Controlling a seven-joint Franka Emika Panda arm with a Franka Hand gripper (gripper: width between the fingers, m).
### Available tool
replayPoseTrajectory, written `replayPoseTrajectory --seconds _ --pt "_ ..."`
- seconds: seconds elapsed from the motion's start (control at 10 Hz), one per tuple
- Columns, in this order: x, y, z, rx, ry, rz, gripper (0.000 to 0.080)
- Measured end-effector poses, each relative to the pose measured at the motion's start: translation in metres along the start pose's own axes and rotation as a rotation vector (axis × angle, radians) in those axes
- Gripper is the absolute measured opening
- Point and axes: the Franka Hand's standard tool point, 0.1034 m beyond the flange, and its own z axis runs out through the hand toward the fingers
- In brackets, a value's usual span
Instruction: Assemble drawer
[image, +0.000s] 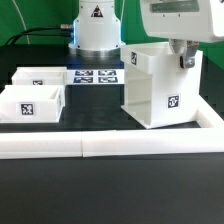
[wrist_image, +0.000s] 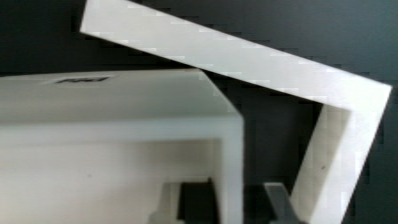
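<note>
No readable text, brand or numbers anywhere. Only black-and-white square tags: two on the drawer case (image: 150, 95), two on the near tray (image: 30, 110), several on the marker board (image: 92, 78), one on the far tray; and a triangular sign on the arm base (image: 95, 35). Wrist view: nothing legible.

Exterior view's right: the tall drawer case (image: 155, 90) fills it, and only a thin strip parts it from the side border bar (image: 210, 115).
Exterior view's left: the near tray (image: 30, 103) and far tray (image: 40, 75) sit close together.
Middle: bare worktop (image: 95, 118) lies open between trays and case.
Near edge: the low near border bar (image: 60, 150) fences it.
</note>
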Motion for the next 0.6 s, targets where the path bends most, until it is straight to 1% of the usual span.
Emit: replayPoseTrajectory --seconds 0.3,0.5,0.6 --pt "-0.0011 0.0001 0.0003 0.003 -0.015 0.118 0.0039" --pt "0.0040 -0.0002 0.0018 0.005 -0.022 0.147 0.0039" --pt "0.0072 -0.0056 0.0033 0.009 -0.026 0.161 0.0039"
